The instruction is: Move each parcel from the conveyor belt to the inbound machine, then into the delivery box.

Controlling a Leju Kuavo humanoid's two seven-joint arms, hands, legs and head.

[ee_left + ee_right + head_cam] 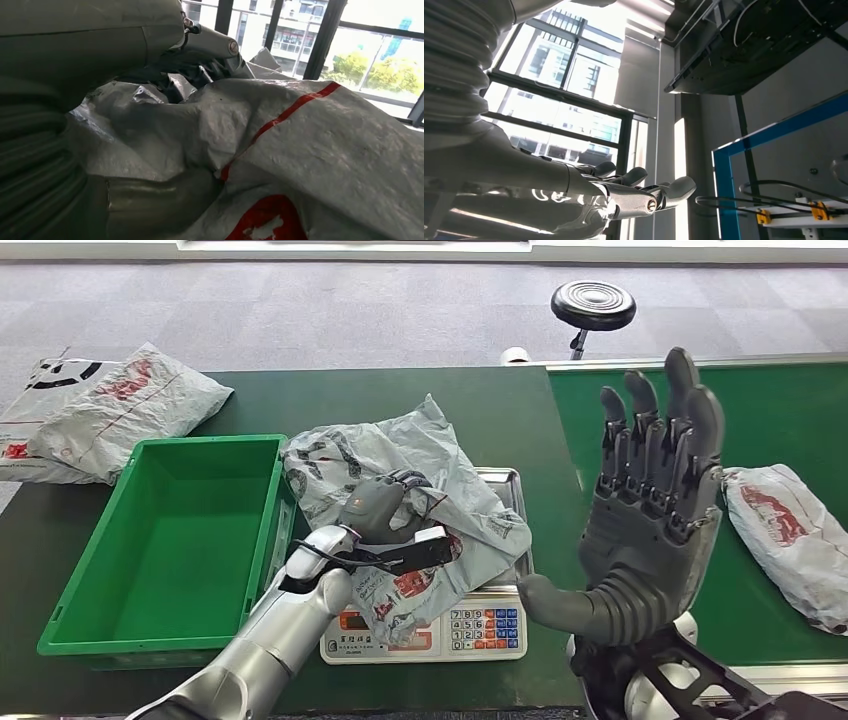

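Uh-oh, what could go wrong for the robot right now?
1. The left hand grips only crumpled plastic on the grey parcel over the scale. The floppy bag might slip out when lifted.
2. The parcel droops against the rim of the green bin. It could catch on that rim on its way in.
3. The right hand is raised and open above the belt, so it may swing into the parcel lying there.

The grey parcel covers most of the scale and hides the left hand's fingers; another parcel is cut off at the edge.
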